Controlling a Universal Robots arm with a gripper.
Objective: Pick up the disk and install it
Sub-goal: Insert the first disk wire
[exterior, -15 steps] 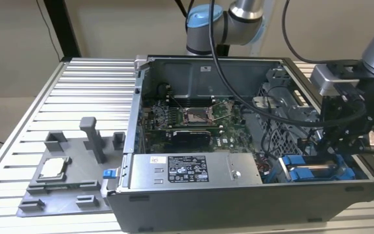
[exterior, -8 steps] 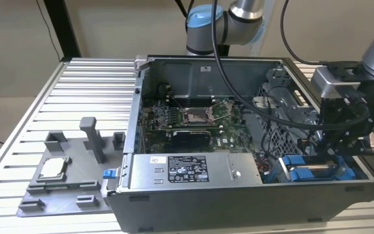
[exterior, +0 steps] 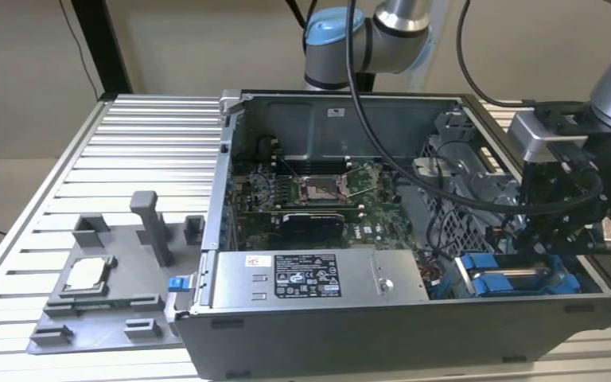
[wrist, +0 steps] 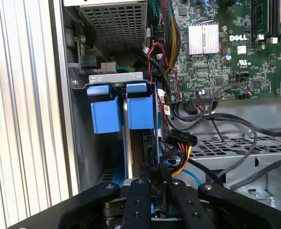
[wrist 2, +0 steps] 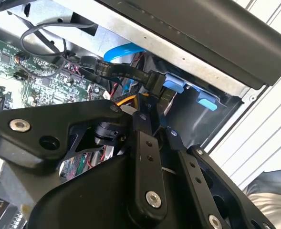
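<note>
The open case [exterior: 412,334] lies on its side so its bays face up. At its 4 o'clock corner the disk [wrist: 130,112] stands in a bay, blue frame showing. The gripper [wrist: 154,183], clenched, hangs just beside it.

even soft light, dim case interior, glare on the table slats [wrist 2: 274,119]

The black gripper linkage [wrist: 154,191] is hiding the lower part of the blue-framed drive bay [wrist: 123,112] in the first wrist view, while the grey computer case [exterior: 412,326] is behind the gripper's fingertips.
</note>
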